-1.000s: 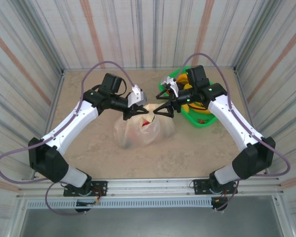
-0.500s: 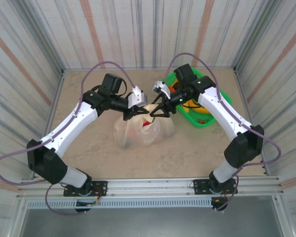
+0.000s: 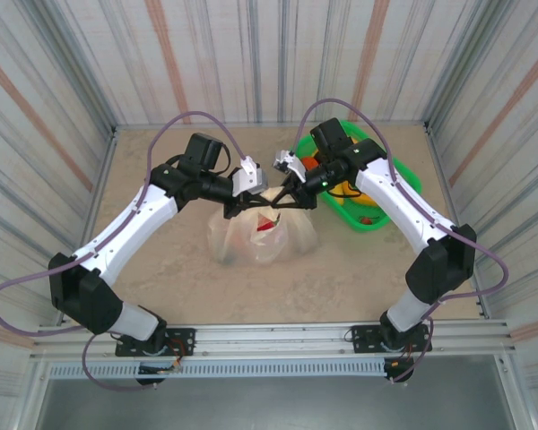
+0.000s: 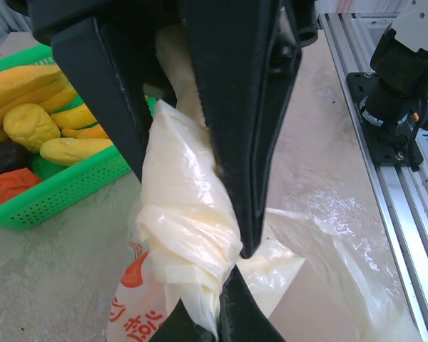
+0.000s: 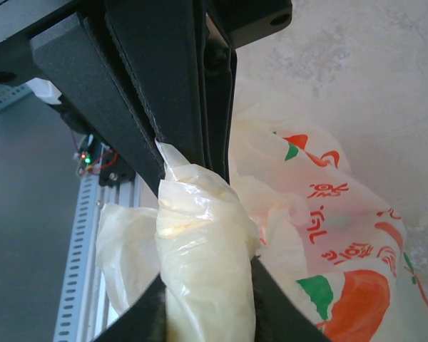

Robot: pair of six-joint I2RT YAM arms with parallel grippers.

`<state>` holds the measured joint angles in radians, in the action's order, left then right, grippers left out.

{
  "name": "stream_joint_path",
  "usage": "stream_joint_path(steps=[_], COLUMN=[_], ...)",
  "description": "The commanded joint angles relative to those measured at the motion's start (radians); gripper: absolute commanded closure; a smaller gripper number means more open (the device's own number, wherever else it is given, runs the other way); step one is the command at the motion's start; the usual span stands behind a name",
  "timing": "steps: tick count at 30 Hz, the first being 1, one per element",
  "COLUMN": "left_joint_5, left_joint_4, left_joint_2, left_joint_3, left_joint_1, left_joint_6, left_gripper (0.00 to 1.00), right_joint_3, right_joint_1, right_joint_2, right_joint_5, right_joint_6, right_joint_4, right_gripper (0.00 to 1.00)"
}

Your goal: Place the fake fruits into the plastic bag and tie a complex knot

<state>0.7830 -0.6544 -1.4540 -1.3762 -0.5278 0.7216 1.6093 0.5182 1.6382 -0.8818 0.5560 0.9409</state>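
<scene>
now your left pincer [image 3: 229,210] and right pincer [image 3: 273,204] face each other, each clamped on a twisted handle loop [image 4: 185,206] of the plastic bag [image 3: 260,240], which sits on the counter [image 3: 161,269] just left of the green basket [image 3: 383,215], ready for pulling the tie tight.

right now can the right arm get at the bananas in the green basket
Probably not yet. The right gripper is shut on the bag handle, so it would have to let go first. The bananas lie uncovered in the green basket beside that arm, so the way looks free otherwise.
</scene>
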Motion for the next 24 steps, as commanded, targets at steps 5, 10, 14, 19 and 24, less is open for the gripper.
stream_joint_path(steps=[5, 10, 14, 19, 24], left_joint_5=[0.004, -0.008, -0.009, 0.023, 0.089], left_joint_4=[0.008, 0.013, 0.021, 0.046, 0.081], left_joint_2=[0.033, 0.032, 0.038, 0.056, 0.096], left_joint_3=[0.006, 0.006, 0.008, 0.022, 0.048], left_joint_1=[-0.005, -0.005, -0.003, 0.02, 0.066], left_joint_6=[-0.012, -0.024, -0.037, -0.067, -0.125], left_gripper=[0.97, 0.9, 0.84, 0.72, 0.58], right_joint_3=[-0.019, -0.043, -0.058, -0.077, -0.099], right_joint_1=[0.016, 0.017, 0.018, 0.02, 0.019], right_joint_2=[-0.009, -0.022, -0.029, -0.04, -0.061], right_joint_5=[0.013, 0.024, 0.037, 0.061, 0.089], right_joint_6=[-0.035, -0.053, -0.066, -0.079, -0.09], right_joint_4=[-0.045, -0.072, -0.096, -0.127, -0.166], right_gripper=[0.95, 1.0, 1.0, 1.0, 1.0])
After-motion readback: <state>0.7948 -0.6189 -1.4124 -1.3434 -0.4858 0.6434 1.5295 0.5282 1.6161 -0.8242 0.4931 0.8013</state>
